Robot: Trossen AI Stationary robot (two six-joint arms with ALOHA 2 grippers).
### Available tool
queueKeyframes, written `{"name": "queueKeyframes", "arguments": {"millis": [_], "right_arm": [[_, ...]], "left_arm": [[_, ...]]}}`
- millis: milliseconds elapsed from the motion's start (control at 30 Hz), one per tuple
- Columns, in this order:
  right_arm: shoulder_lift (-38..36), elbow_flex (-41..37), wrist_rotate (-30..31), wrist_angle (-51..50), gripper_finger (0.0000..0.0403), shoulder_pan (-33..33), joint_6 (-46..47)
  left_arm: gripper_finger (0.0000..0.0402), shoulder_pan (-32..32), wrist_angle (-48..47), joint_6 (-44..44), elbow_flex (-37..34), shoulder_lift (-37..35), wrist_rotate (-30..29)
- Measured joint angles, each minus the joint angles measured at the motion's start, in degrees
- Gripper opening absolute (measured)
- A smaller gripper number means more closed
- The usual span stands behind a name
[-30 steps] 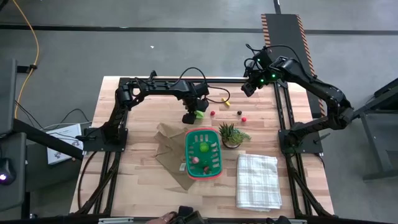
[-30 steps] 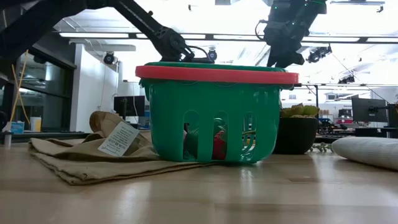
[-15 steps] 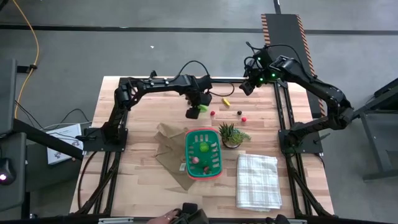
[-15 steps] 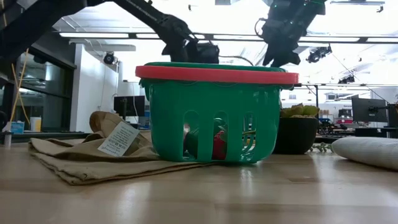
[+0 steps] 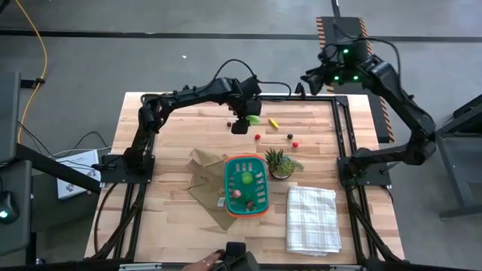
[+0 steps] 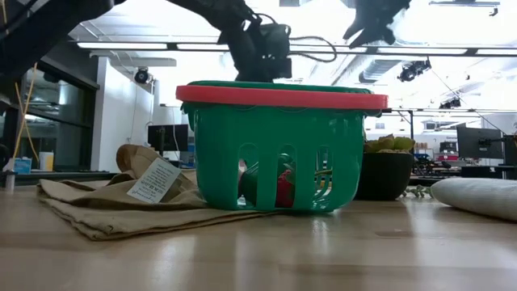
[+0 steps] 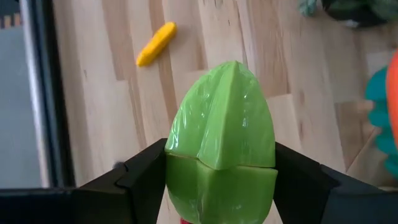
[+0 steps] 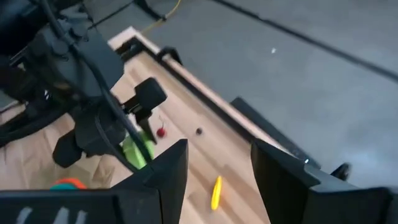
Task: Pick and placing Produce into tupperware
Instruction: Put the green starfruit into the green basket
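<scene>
My left gripper (image 5: 244, 123) is over the far middle of the table, shut on a pale green pointed produce piece (image 7: 221, 143). My right gripper (image 5: 307, 80) hangs open, high over the far right edge, holding nothing. The teal tupperware (image 5: 227, 181) with its orange rim (image 6: 279, 97) stands on the brown bag and holds a round green piece (image 5: 246, 178) and a red piece (image 5: 235, 194). Loose on the wood lie a yellow piece (image 5: 273, 122), red balls (image 5: 257, 138) (image 5: 296, 143) and dark berries (image 5: 288, 136). My left gripper pinches the green piece by its two flat sides at the wide end (image 7: 186, 186), one finger (image 7: 146, 177) on each side. The pointed end (image 7: 233, 68) sticks out past the fingertips. The fingers come from above, and the piece is lifted clear of the table.
A spiky potted plant (image 5: 280, 162) stands right of the tupperware. A white checked cloth (image 5: 312, 218) lies at the near right. The brown cloth bag (image 5: 203, 175) spreads to the left under the tupperware. A person's hand (image 5: 203, 263) shows at the near edge. Bare wood lies at the left.
My left gripper, still shut on the green piece, has risen and moved toward the far edge and a little right, away from the tupperware. My right gripper has lifted and swung toward the far right edge, turning as it went.
</scene>
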Motion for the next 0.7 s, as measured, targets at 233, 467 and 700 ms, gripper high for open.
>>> {"name": "queueKeyframes", "arguments": {"millis": [233,467,700], "right_arm": [[-3.6,1.9,0.0,-1.2,0.0167,-2.7,-0.8],[-6.3,1.8,0.0,-3.6,0.0167,-3.0,-0.8],[-8.0,1.7,-0.1,-4.0,0.0167,-2.9,0.5]], "left_arm": [[0.0234,-1.4,-1.3,-1.4,7.0,0.0,1.6],[0.0234,-4.4,-4.9,-2.9,15.0,0.0,4.7],[0.0234,-8.5,-10.9,-6.9,22.0,-0.2,6.7]]}}
